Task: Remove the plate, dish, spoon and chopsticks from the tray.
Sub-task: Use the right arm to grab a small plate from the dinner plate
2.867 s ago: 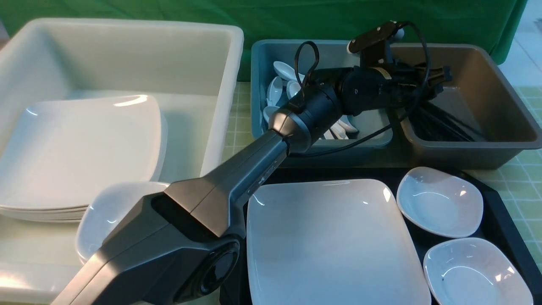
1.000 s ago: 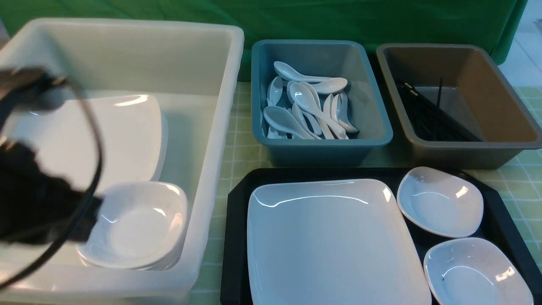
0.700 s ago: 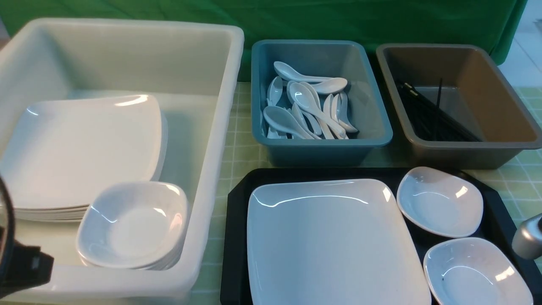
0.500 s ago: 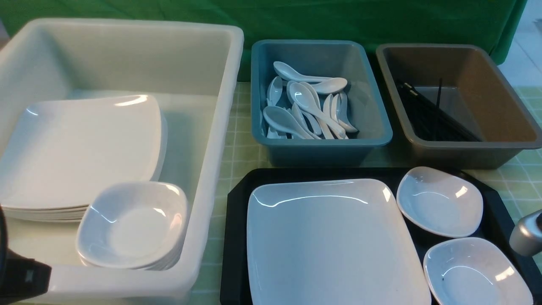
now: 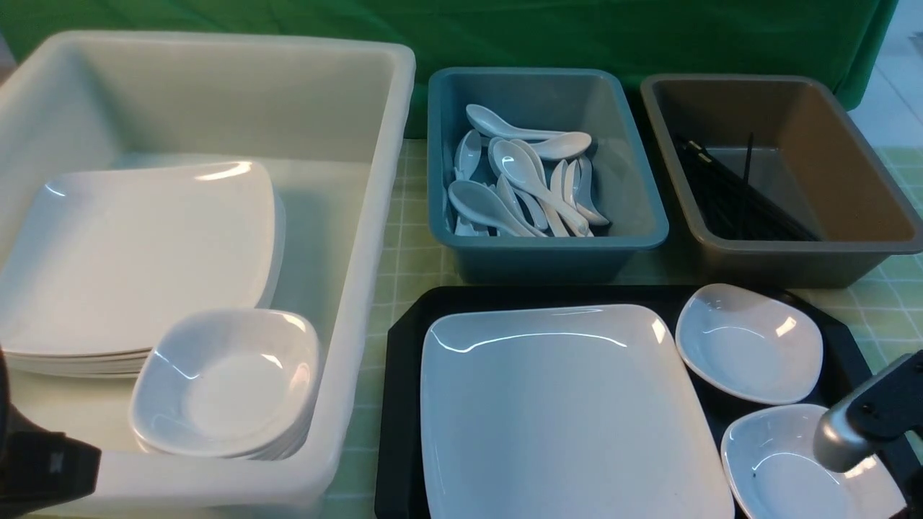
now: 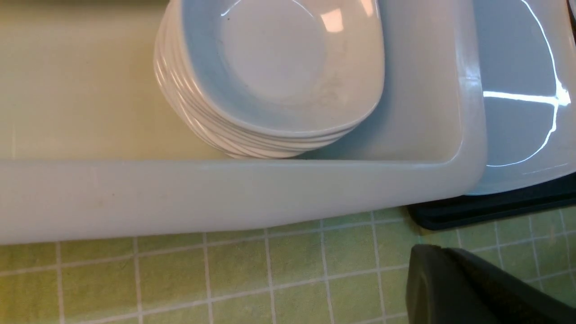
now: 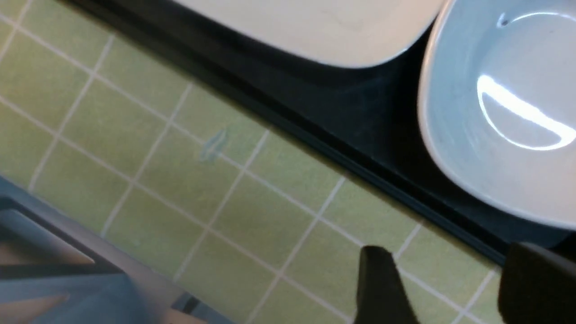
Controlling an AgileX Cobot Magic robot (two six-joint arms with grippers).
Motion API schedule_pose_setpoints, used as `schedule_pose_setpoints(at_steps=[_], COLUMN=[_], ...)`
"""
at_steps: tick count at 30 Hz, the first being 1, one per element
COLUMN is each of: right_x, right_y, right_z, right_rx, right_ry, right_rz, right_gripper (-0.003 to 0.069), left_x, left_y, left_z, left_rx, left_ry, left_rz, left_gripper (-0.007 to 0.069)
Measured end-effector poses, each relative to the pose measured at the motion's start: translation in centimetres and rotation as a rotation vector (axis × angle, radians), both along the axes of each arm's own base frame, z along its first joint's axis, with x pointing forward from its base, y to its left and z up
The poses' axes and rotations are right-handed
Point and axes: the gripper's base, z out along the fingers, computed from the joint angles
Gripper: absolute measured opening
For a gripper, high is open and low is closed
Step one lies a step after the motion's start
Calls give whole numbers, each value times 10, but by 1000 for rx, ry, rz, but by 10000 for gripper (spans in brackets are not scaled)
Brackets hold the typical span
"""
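At the lower right of the front view the right arm [image 5: 865, 418] reaches over the near dish [image 5: 771, 476]; the right fingers [image 7: 382, 292] stand apart above the green desk [image 7: 180, 180] beside the tray [image 5: 400, 404] rim, holding nothing. The left fingers [image 6: 454, 288], pressed together, hang at the lower left by the white bin [image 5: 375, 238]. The plate [image 5: 562, 411] fills the tray's middle, a second dish [image 5: 750, 342] at its upper right. Beyond, spoons [image 5: 519, 180] lie in the blue bin [image 5: 634, 166], chopsticks [image 5: 735, 209] in the grey bin [image 5: 836, 166].
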Motion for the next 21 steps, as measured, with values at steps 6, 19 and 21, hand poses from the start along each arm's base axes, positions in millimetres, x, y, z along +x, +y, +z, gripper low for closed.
schedule_pose_setpoints(at_steps=[6, 19, 21], right_x=[20, 45, 47], right_y=[26, 50, 49], right_z=[-30, -84, -93], right_rx=[-139, -398, -432], right_ry=[5, 24, 40], right_rz=[161, 306, 315], right_gripper=[404, 391, 352], left_x=[0, 0, 0], left_y=[0, 0, 0], left_z=[0, 0, 0], left_rx=[-3, 5, 7], left_ry=[-3, -9, -11], left_rz=[-1, -13, -18], left_gripper=[-11, -11, -11])
